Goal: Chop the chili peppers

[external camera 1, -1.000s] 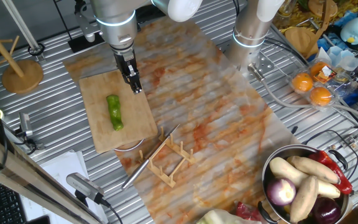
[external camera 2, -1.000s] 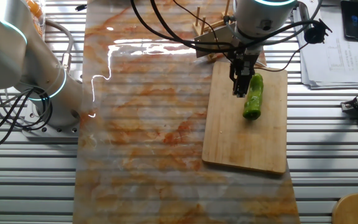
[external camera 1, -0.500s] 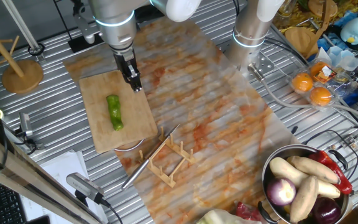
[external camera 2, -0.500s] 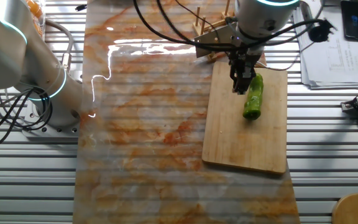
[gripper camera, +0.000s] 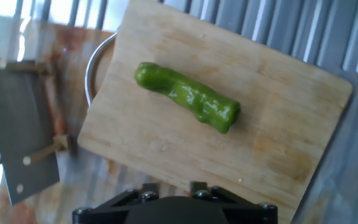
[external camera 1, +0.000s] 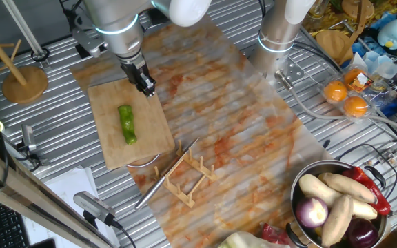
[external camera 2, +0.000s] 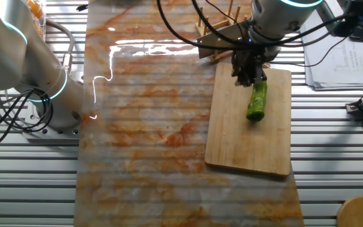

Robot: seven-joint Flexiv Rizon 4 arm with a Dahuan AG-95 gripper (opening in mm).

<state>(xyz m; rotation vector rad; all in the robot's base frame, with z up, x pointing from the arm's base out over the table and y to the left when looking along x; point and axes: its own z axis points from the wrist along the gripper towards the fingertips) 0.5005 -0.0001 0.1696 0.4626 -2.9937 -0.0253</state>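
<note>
- While the pepper (external camera 1: 127, 124) lies whole on the board (external camera 1: 109, 141), no cut is made yet, so the chopping has not begun, as far as I can judge.
- It rests flat near the middle of the board, slightly bent, with bare wood on all sides; I think this leaves room for a blade to come down across it.
- A metal loop sticks out from the middle of the board's short edge in the hand view. What it is I cannot tell.
- The gripper (external camera 1: 145, 86) hangs above the far edge of the board, beside one end of the pepper and apart from it. It holds nothing that I can see.
- In both fixed views its fingers look close together, but they are not pressed together. The hand view shows the fingertips apart at its bottom edge.
- The cleaver (gripper camera: 22, 134) lies on a wooden rack (external camera 1: 185, 180) just beside the board, with its handle pointing out past the rack. Probably it is kept so that the gripper can take the handle easily.
- My judgement: the next move is to fetch the cleaver, and the hand must turn away from the pepper for this.
</note>
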